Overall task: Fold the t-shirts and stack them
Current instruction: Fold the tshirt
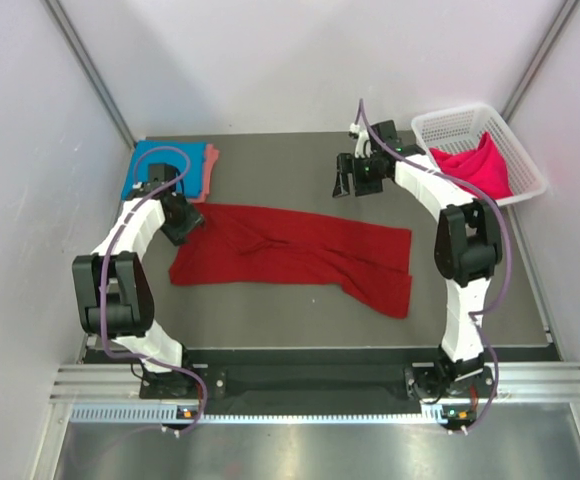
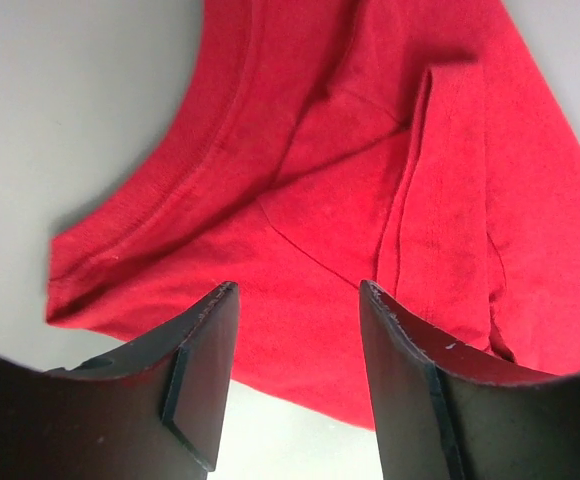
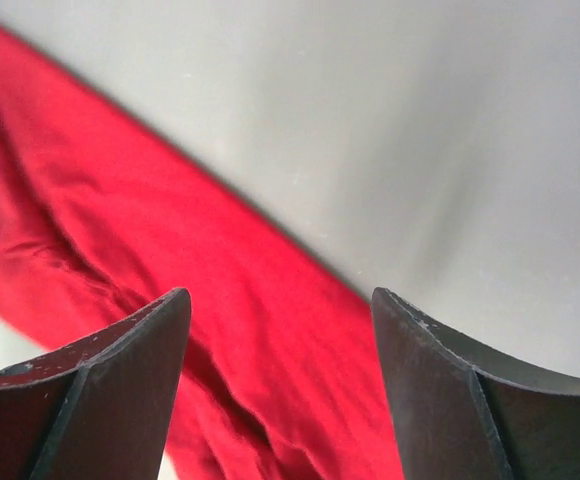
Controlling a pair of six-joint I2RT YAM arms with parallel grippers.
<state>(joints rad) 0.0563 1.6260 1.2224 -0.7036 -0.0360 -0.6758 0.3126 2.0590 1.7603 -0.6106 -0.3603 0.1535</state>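
The dark red t-shirt (image 1: 290, 255) lies spread across the middle of the table (image 1: 270, 170). The left fingers (image 2: 205, 370) stand open over its left end. The right fingers (image 3: 120, 380) gape empty at upper centre. The blue t-shirt (image 1: 160, 165) lies on the salmon t-shirt (image 1: 211, 165) at upper left. The hot pink t-shirt (image 1: 475, 165) fills the basket (image 1: 450, 122) at upper right.

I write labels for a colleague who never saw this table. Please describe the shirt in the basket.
Look to the far right corner of the grey table, where a white lattice basket stands. The hot pink t-shirt lies bunched inside it. It is the only shirt not on the table itself, and brighter pink than the salmon t-shirt.
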